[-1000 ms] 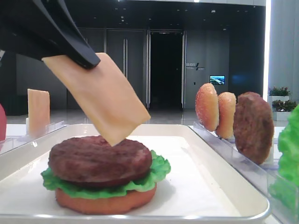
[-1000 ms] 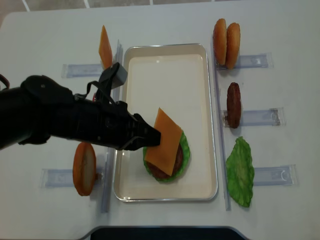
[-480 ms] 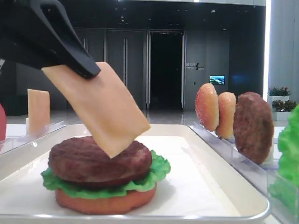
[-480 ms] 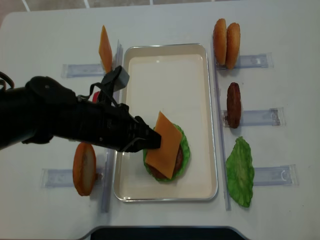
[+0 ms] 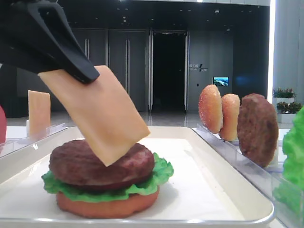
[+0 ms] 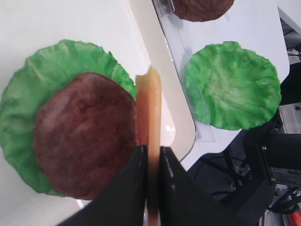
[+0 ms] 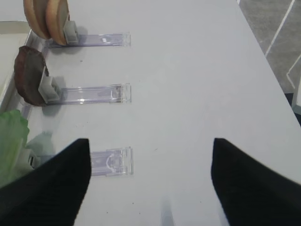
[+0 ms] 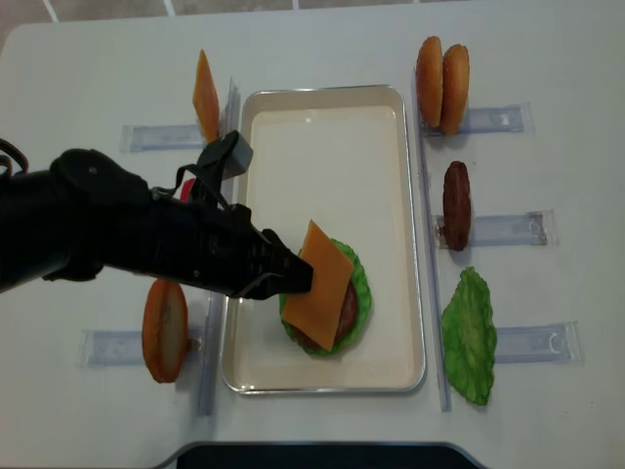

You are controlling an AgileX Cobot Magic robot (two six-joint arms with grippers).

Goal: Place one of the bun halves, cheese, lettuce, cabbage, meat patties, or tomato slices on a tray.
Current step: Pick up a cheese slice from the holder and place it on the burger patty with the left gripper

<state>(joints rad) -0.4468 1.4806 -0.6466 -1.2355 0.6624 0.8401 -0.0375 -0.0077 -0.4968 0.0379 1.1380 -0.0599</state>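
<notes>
White tabletop (image 8: 322, 44) fills the overhead view, dark lobby with glass doors behind in the low view. Cream tray (image 8: 322, 117) sits mid-table, long side running front to back. On its near half: bun bottom (image 5: 107, 206), lettuce (image 5: 161, 173) on that, meat patty (image 5: 71, 164) on top.

Left gripper (image 8: 293, 277) reaches in from the left, clamped tight on one corner of the cheese slice (image 8: 320, 286). Slice hangs tilted, low corner in front of the patty in the low view; contact can't be confirmed. Left wrist view shows the slice edge-on between the two black fingers (image 6: 134, 188), patty and lettuce beneath.

Right gripper (image 7: 150, 174) is parked over bare table right of the tray, jaws spread wide, holding nothing.

Clear racks flank the tray. Right side: two bun halves (image 8: 441, 70) upright together at the far rack, spare patty (image 8: 456, 203) on edge at the middle one, loose lettuce leaf (image 8: 470, 335) nearest. Left side: second cheese slice (image 8: 205, 95) upright at the far rack, another bun half (image 8: 164, 329) on edge near the front. Something red (image 8: 185, 188) peeks out beside the arm, mostly hidden.
</notes>
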